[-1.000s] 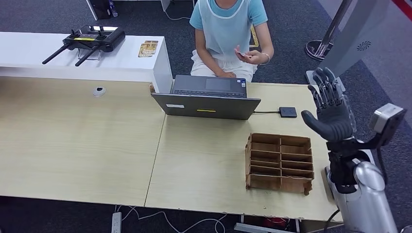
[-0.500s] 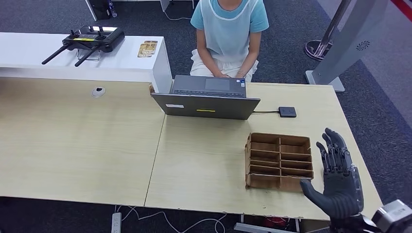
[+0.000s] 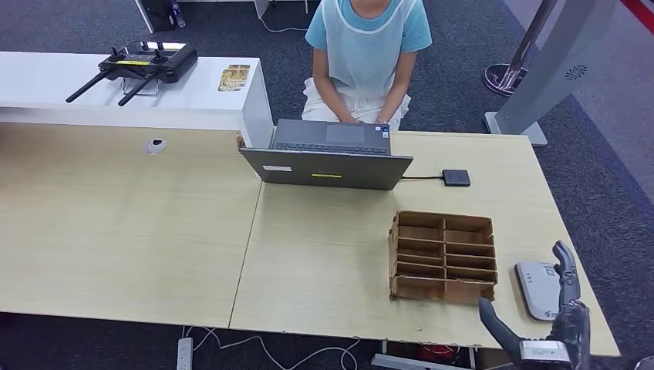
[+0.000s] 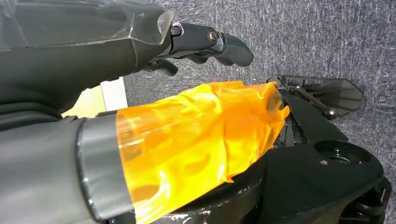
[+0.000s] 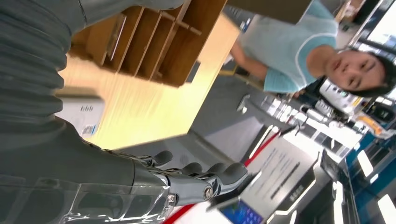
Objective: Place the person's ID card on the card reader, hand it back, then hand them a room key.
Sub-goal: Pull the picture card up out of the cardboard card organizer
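Note:
A white card reader lies near the table's front right corner, beside a wooden slotted organizer. My right hand hangs low at that corner, just in front of the reader, with its fingers apart and nothing in it. In the right wrist view the right hand stretches its empty fingers past the reader and the organizer. My left hand hangs over grey carpet and holds nothing; its thumb is wrapped in orange film. The person sits behind the laptop, hands hidden by its lid.
An open grey laptop stands mid-table at the far edge, with a small black box cabled to it. A white counter at the back left carries a black remote controller. A grey sign stand rises at the back right.
My right hand has dropped from a raised pose by the table's right edge to the front right corner, uncovering the white reader. The person has lowered the card behind the laptop.

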